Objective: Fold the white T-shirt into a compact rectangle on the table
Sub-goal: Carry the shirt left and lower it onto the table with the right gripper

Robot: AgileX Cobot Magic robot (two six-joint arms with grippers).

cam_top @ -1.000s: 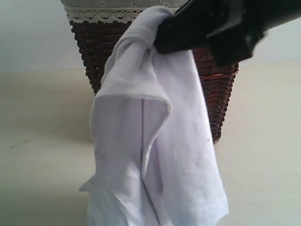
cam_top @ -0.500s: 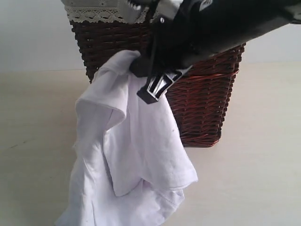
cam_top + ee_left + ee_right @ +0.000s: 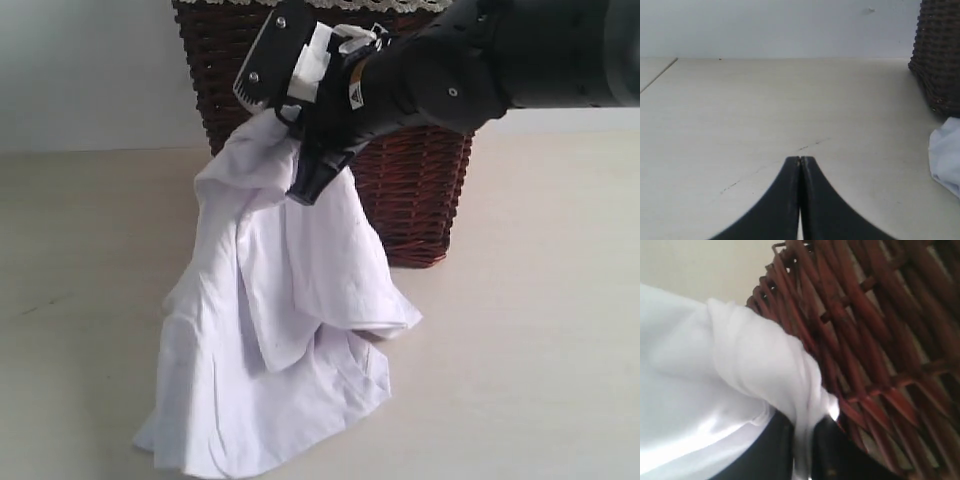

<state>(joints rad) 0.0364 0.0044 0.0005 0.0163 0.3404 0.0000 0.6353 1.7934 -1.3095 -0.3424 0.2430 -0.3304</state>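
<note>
The white T-shirt [image 3: 285,300] hangs bunched from my right gripper [image 3: 290,130] in front of the basket, and its lower part rests crumpled on the table [image 3: 80,250]. The red chest patch is hidden. In the right wrist view the black fingers [image 3: 780,450] are shut on a twisted fold of the white T-shirt [image 3: 715,370], close against the wicker. My left gripper [image 3: 800,160] is shut with nothing in it, low over the bare table [image 3: 765,100]. A corner of the white T-shirt [image 3: 946,155] shows at that view's edge.
A dark brown wicker basket [image 3: 420,190] with a lace-trimmed liner [image 3: 400,5] stands at the back, right behind the shirt. The same basket [image 3: 940,55] shows in the left wrist view. Faint dark specks [image 3: 810,145] mark the table.
My right arm has come down and leftward with the shirt. The cloth has sunk from hanging free to piling on the table, and more of the basket's front now shows.
</note>
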